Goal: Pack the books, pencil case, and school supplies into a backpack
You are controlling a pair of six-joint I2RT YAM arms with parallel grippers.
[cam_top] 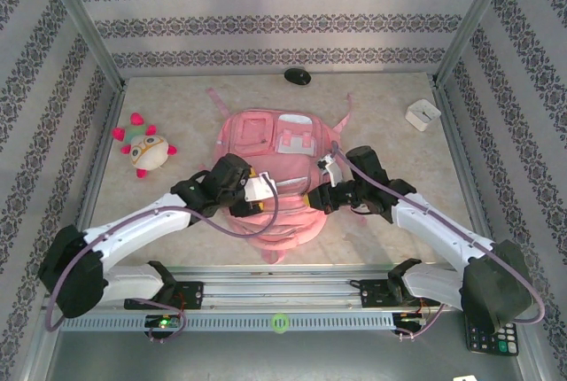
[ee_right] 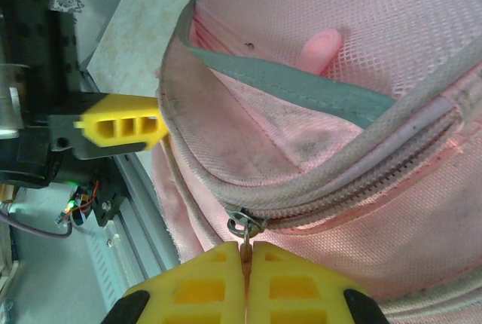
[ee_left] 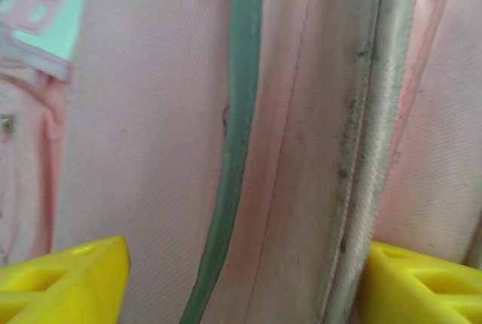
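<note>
On the counter point(cam_top: 372, 106) the limp backpack point(cam_top: 275, 146) wants holding by its piped rim point(ee_right: 339, 177) — right gripper point(ee_right: 247, 255) pinches the zip pull point(ee_right: 245, 235), left gripper point(ee_left: 241, 264) gapes

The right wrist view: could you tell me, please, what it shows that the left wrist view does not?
Right wrist view: the right gripper shut on a zipper pull, with the metal rail at the table's edge beyond. Left wrist view: a mint-green patch on the fabric, seen close up. Both: the pink backpack, its grey-green trim band, and the open left gripper with its yellow fingers apart.
</note>
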